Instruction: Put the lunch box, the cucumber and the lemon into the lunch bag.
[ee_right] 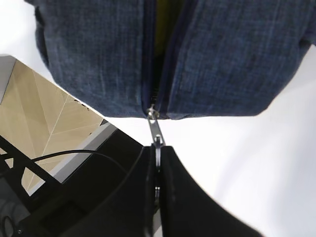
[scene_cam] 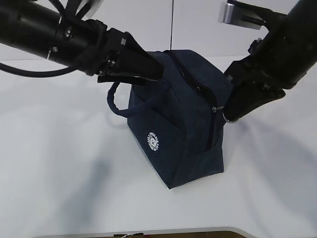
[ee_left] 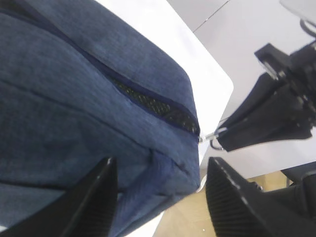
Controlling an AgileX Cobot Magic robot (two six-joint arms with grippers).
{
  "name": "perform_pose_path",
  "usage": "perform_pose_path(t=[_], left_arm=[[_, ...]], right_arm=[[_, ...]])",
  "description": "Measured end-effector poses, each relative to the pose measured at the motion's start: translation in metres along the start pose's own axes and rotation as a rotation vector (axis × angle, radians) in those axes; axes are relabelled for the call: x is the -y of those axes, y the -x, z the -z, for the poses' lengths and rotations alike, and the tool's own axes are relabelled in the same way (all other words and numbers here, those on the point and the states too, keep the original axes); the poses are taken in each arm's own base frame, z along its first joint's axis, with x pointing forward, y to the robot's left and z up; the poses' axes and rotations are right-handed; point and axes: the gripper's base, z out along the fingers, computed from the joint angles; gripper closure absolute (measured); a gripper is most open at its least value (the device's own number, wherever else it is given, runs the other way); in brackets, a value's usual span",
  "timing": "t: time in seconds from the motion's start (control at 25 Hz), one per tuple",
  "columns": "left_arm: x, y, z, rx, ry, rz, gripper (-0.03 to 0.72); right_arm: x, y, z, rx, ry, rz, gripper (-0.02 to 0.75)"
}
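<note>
So on my screen the navy lunch bag sits mid-table and my right gripper is pinched shut on the silver ring pull at the end of the zipper. My left gripper has its jaws spread wide around the bag's top corner, not clamping anything. Through the zipper gap I only catch a sliver of yellow, can't tell what it is, and both black arms crowd the bag from either side.

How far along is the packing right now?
Nothing can be confirmed packed: no lunch box, cucumber or lemon is in view. In hand: the right gripper pinches the ring pull of the lunch bag; the open left gripper straddles its corner. Left: cannot tell.
</note>
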Motion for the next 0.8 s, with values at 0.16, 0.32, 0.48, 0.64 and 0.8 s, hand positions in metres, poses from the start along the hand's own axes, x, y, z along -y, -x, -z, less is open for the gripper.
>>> perform_pose_path(t=[0.16,0.32,0.48,0.64,0.8], left_arm=[[-0.001,-0.01,0.004,0.004,0.032,0.014,0.271],[0.001,-0.02,0.009,0.02,0.072,0.021,0.271],[0.015,-0.026,0.008,0.038,0.094,-0.015,0.271],[0.036,-0.029,0.002,0.064,0.105,-0.087,0.271],[0.051,-0.033,-0.007,0.064,0.105,-0.133,0.271]], right_arm=[[0.0,0.002,0.0,0.001,0.0,-0.001,0.733],[0.001,0.004,0.0,-0.002,0.001,0.0,0.733],[0.001,0.004,-0.001,-0.004,0.002,-0.001,0.733],[0.001,0.004,-0.001,-0.004,0.002,-0.001,0.733],[0.002,0.006,-0.003,-0.007,0.002,0.001,0.733]])
